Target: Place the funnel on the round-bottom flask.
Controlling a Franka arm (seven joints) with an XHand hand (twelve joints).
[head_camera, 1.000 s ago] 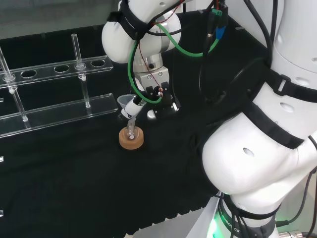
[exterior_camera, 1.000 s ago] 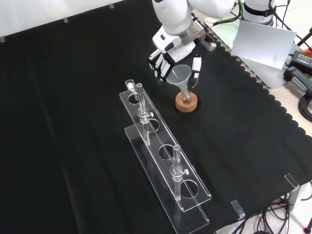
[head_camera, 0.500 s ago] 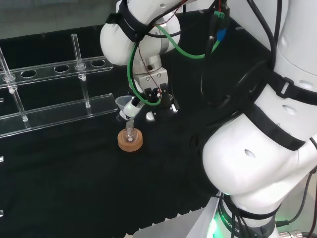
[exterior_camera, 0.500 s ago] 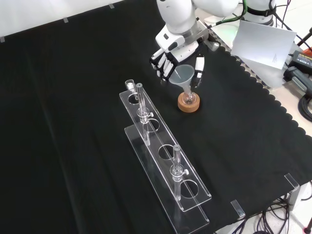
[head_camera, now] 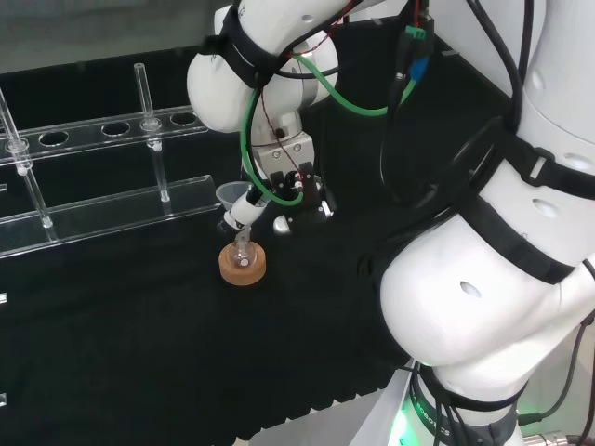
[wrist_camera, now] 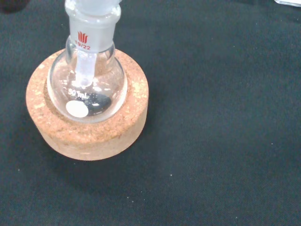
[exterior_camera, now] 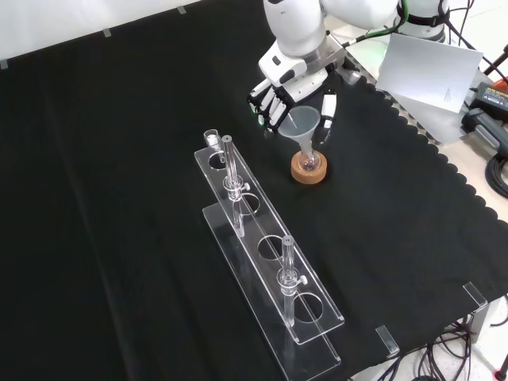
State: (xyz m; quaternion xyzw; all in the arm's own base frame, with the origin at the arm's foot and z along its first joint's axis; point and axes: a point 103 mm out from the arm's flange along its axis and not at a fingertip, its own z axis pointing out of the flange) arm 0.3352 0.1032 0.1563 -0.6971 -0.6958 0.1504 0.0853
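Observation:
A small round-bottom flask (exterior_camera: 309, 161) sits in a cork ring (exterior_camera: 309, 172) on the black cloth, right of the rack in the front view. A clear funnel (exterior_camera: 300, 125) stands above it with its stem down inside the flask's neck; the wrist view shows that stem inside the flask (wrist_camera: 87, 89) on the cork ring (wrist_camera: 89, 134). The hand (exterior_camera: 292, 86) hangs over the funnel, its fingers (exterior_camera: 267, 104) curled on one side of the cone and the thumb (exterior_camera: 326, 110) on the other. In the head view, the hand (head_camera: 290, 182) holds the funnel (head_camera: 233, 197) slightly tilted over the flask (head_camera: 243, 252).
A long clear rack (exterior_camera: 270, 254) with round holes and upright glass tubes (exterior_camera: 231, 178) stands left of the flask in the front view. A white sheet (exterior_camera: 429, 67) and cables lie past the cloth's scalloped edge at the upper right.
The hand and funnel have drifted slightly right in the front view. The flask and cork ring have slid a little the same way with them.

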